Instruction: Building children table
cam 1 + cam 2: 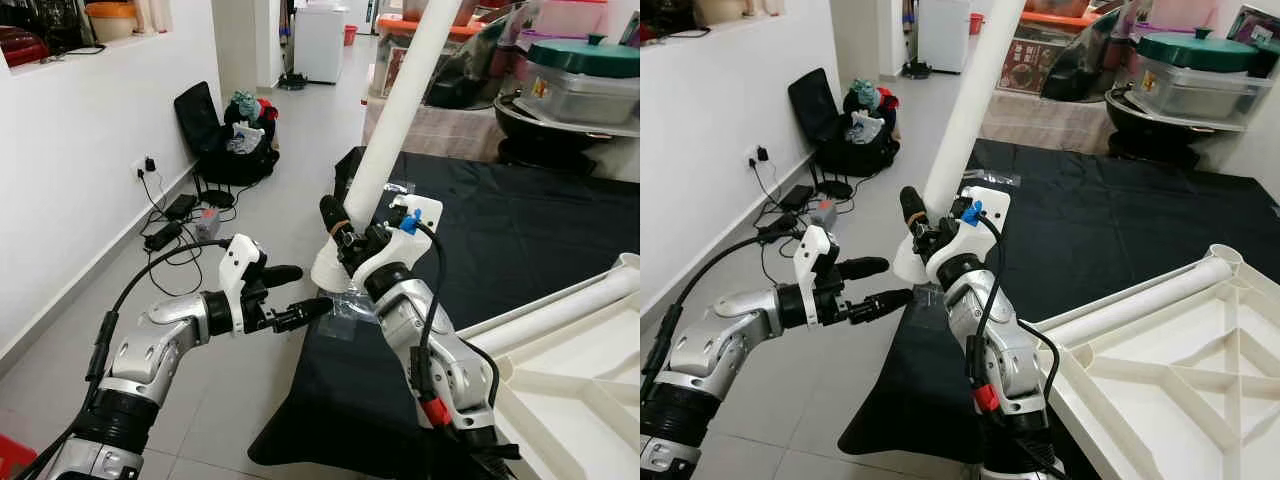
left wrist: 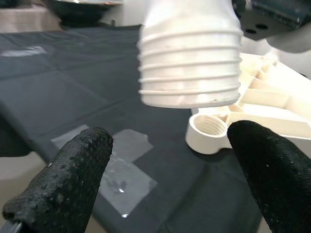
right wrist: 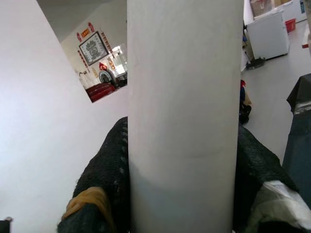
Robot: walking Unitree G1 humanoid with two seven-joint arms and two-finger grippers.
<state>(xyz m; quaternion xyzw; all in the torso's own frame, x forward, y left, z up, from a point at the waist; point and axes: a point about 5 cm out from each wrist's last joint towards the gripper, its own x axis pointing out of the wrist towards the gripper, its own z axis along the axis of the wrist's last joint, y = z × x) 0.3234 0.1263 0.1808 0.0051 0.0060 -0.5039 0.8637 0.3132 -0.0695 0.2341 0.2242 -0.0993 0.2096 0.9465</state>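
The right gripper [image 1: 345,238] squeezes its two black fingers [image 3: 104,179] tight on both sides of a long white table leg [image 1: 395,120]. The leg is a smooth round tube. It leans up and away to the far right, and its top goes out of the picture. Its low end gets wider and has screw rings [image 2: 189,73] all around it. That end hangs in the air over the near left edge of a black cloth [image 1: 500,230]. Just left of it is the left gripper [image 1: 295,295]. Its two bumpy black fingers [image 2: 68,179] are spread wide apart with nothing between them, and they point right at the screw end of the leg without touching it. Under the leg, some clear plastic wrap [image 2: 112,165] lies flat on the cloth. To the near right, the white table top [image 1: 1160,390] lies upside down on the cloth, with ribs crossing inside it. A second white leg [image 1: 1140,300] lies along its far edge. A round corner hole [image 2: 209,131] with screw rings inside sits at the corner of the table top, near the hanging leg. Far to the left, on the pale floor by the wall, are a black bag [image 1: 225,140] and some cables [image 1: 175,220].
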